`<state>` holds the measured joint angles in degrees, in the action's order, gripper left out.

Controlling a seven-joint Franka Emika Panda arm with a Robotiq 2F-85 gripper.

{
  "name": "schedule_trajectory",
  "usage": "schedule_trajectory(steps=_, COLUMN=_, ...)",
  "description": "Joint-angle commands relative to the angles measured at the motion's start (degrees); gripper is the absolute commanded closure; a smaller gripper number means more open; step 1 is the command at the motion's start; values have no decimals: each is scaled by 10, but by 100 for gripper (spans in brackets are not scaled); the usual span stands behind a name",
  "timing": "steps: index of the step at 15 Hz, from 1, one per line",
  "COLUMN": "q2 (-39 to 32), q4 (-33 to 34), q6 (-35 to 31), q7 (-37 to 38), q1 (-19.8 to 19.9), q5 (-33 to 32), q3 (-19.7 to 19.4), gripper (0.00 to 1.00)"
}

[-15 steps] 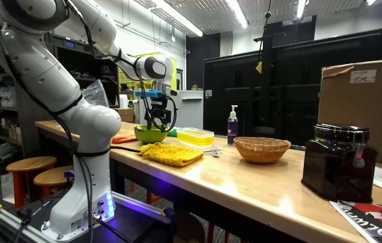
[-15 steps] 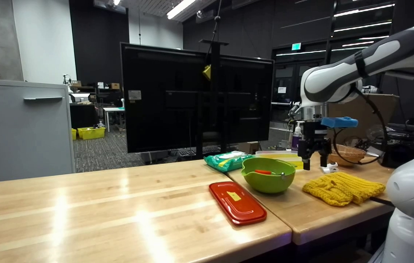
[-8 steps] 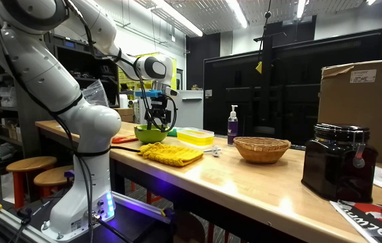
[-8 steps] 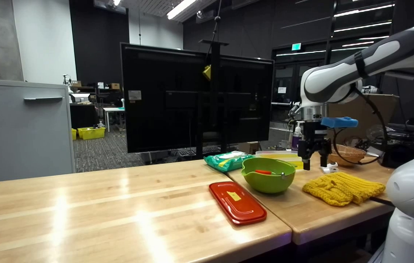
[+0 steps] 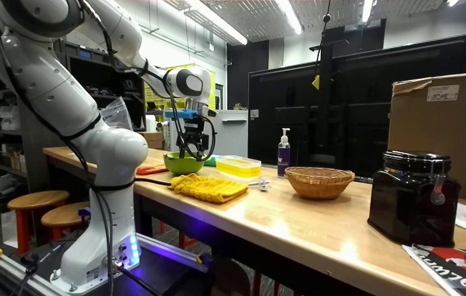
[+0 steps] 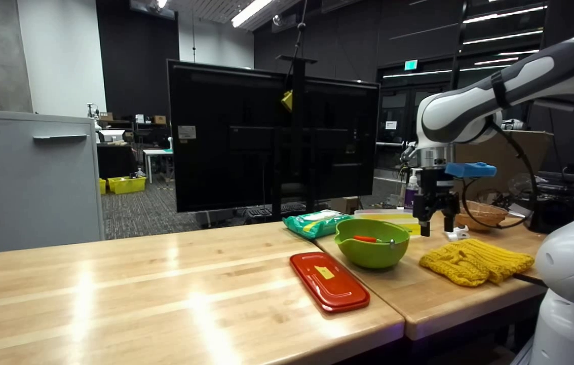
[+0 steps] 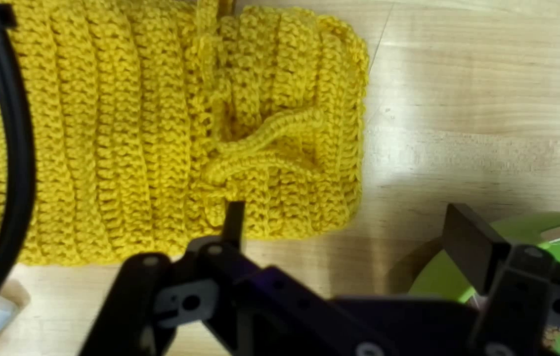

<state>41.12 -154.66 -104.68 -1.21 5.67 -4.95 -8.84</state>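
My gripper (image 7: pixel 349 222) is open, with nothing between its fingers. It hangs above the table between a green bowl and a folded yellow knitted cloth; it also shows in both exterior views (image 5: pixel 191 155) (image 6: pixel 437 226). The yellow cloth (image 7: pixel 161 138) lies flat, with loose loops on top; it shows in both exterior views (image 5: pixel 210 189) (image 6: pixel 476 261). The green bowl (image 6: pixel 373 256) stands upright with an orange-red thing (image 6: pixel 365 239) and a metallic part inside. In the wrist view, the bowl (image 7: pixel 438 279) is partly hidden behind one finger. The gripper appears to touch neither.
A red lid (image 6: pixel 330 284) and a green wipes pack (image 6: pixel 314 224) lie near the bowl. A yellow-filled clear container (image 5: pixel 238 167), a small white object (image 5: pixel 263 184), a pump bottle (image 5: pixel 284 158), a wicker basket (image 5: pixel 319 187) and a dark jar (image 5: pixel 416 205) stand along the table.
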Motion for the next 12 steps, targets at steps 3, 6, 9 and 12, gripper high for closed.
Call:
schedule_trajectory(steps=3, q2=-1, q4=1, q6=0, q7=-5, q1=8, q5=5, q3=7, gripper=0)
schedule_trajectory(steps=6, q2=-1, q4=1, q6=0, q7=-5, q1=8, q5=5, q3=7, gripper=0)
schedule_trajectory(steps=9, q2=3, q4=5, q6=16, q7=-55, q1=26, q5=-31, q3=-21, gripper=0)
schedule_trajectory(steps=12, q2=2, q4=28, q6=50, q7=-189, q1=67, q5=-134, q3=-92, gripper=0)
